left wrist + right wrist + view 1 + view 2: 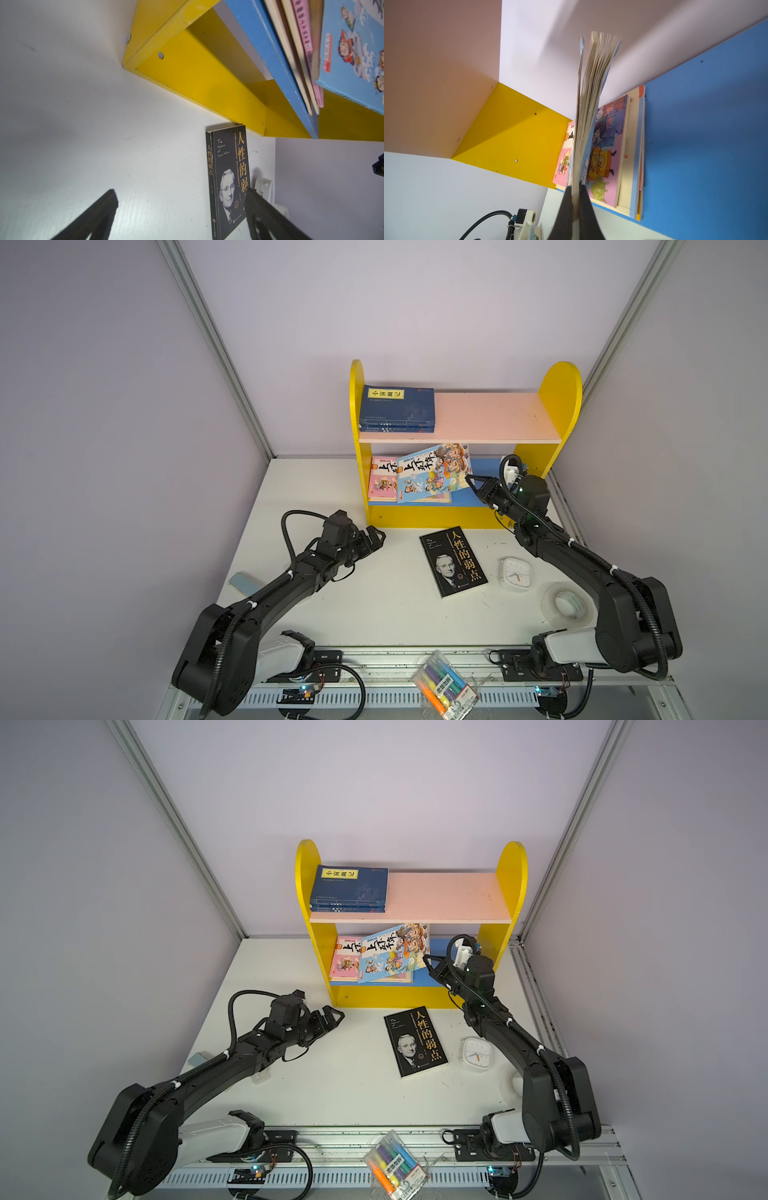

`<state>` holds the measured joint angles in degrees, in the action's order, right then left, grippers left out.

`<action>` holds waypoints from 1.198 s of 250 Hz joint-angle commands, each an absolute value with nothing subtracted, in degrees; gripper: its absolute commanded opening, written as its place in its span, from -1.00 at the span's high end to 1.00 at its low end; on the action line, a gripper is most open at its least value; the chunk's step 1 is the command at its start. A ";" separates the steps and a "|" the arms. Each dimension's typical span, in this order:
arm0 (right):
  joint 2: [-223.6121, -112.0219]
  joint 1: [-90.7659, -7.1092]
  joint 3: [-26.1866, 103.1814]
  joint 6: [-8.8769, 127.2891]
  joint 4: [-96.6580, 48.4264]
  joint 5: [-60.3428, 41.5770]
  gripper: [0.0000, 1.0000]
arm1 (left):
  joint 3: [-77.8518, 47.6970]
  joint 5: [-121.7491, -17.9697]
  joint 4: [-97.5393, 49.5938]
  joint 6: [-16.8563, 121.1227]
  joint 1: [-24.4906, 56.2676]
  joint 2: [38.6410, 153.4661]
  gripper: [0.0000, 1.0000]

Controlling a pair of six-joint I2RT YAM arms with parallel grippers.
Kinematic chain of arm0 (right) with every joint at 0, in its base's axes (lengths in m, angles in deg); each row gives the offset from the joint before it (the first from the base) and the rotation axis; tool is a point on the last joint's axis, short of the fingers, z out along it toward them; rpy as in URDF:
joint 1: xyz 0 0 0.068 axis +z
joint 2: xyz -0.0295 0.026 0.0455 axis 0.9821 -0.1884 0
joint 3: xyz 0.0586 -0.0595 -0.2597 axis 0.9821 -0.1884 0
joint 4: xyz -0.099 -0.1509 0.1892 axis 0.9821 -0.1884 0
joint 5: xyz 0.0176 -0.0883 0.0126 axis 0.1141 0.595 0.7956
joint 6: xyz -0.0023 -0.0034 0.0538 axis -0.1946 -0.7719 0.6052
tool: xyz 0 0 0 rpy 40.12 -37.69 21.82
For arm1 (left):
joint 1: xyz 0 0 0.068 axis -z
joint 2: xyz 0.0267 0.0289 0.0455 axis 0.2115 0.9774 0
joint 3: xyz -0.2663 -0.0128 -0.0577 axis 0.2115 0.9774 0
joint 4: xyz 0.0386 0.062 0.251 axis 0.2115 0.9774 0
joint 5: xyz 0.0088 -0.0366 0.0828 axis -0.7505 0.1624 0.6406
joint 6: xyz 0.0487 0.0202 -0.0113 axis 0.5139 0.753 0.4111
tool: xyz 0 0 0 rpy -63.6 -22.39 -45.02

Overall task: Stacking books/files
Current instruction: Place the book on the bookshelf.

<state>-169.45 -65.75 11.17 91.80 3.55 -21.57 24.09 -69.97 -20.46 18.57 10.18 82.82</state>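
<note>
The blue cartoon book (pixel 434 472) is hanging tilted over the pile (pixel 382 483) on the lower shelf (pixel 463 498), with its long axis slanting toward the back. The right gripper (pixel 469 479) is pinching its near right corner from the shelf's open side. Headroom under the upper shelf (pixel 486 414) is looking tight, and the left gripper (pixel 376 536) is standing wide and empty, well apart, over the table.
</note>
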 commanded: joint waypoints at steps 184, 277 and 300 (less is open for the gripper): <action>-180.54 -59.32 15.36 95.12 7.93 -8.86 1.00 | 26.61 -70.07 -24.89 19.77 8.74 83.64 -0.95; -181.52 -58.05 17.78 93.91 5.26 -10.08 1.00 | 26.39 -70.70 -25.42 19.60 8.62 84.81 -0.95; -182.19 -57.35 18.29 93.99 5.09 -10.57 1.00 | 26.62 -70.66 -25.41 19.59 8.53 84.86 -0.96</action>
